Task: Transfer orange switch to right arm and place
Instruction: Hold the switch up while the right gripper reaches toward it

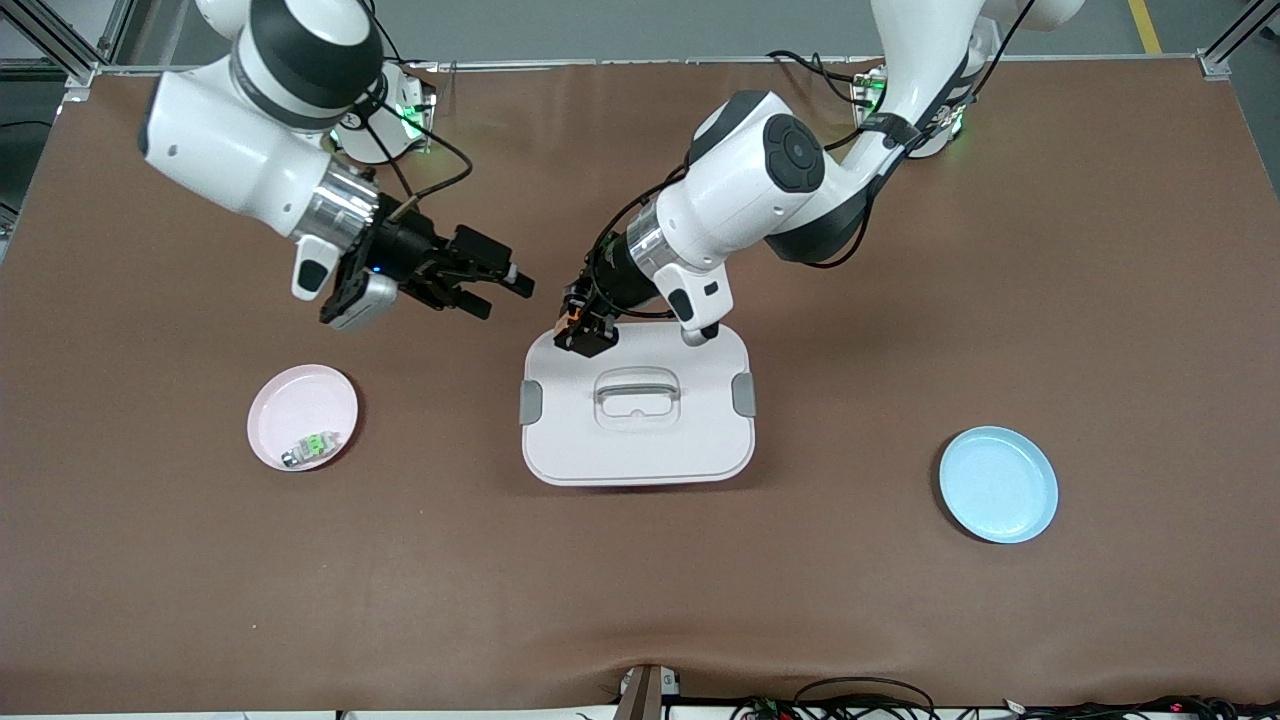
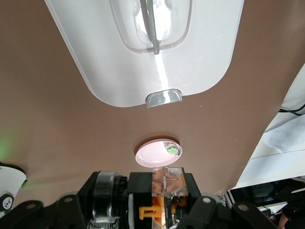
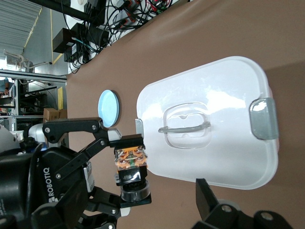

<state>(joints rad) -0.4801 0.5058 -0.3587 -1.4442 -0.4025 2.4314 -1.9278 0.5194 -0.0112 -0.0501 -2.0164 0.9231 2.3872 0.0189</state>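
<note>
2 arms, 2 plates, 1 white lidded box [image 1: 640,455], 1 switch. Left gripper [image 1: 583,328] is clamped on the orange switch [image 1: 572,318], up in the air over the box's corner toward the right arm's end. Right gripper [image 1: 500,290] hangs over bare tabletop [image 1: 640,600] just beside it, fingers spread wide, not touching the switch. Pink plate [image 1: 290,400] holds a small green-silver part [image 1: 312,446]; blue plate [image 1: 998,484] sits toward the left arm's end.

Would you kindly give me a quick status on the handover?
Left gripper shut on orange switch, over white box corner. Right gripper open, alongside, not yet gripping. Nothing between them.
</note>
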